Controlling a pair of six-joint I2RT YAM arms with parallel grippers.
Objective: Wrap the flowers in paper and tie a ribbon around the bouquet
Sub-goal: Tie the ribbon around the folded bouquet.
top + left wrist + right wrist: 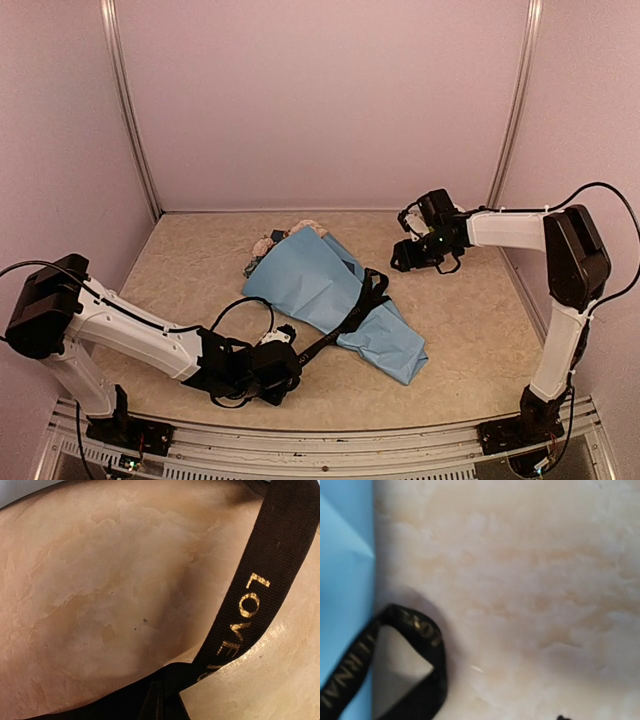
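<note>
The bouquet (330, 290) was laid across the middle of the worktop (470, 340), with the flowers (285, 238) poking out at the far-left end of the paper (385, 345) cone. The ribbon (368, 292) was draped over the cone's waist and led off to the near left. There the left pincer (293, 360) was clamped fully closed on one end of it, low over the worktop. The right pincer (402, 260) was held to the right, well apart from the bouquet, and nothing was seen in it; its jaws stood open, though just how wide could not be told.

The ribbon seemed only looped, not knotted (a slack loop was seen lying beside the paper's edge). A hard pull from the left could therefore drag it off the cone, or let the wrap spring open.

The paper was thin, matt and creased. The ribbon was flat, woven and black, with gold lettering. The worktop was smooth, marbled beige.
</note>
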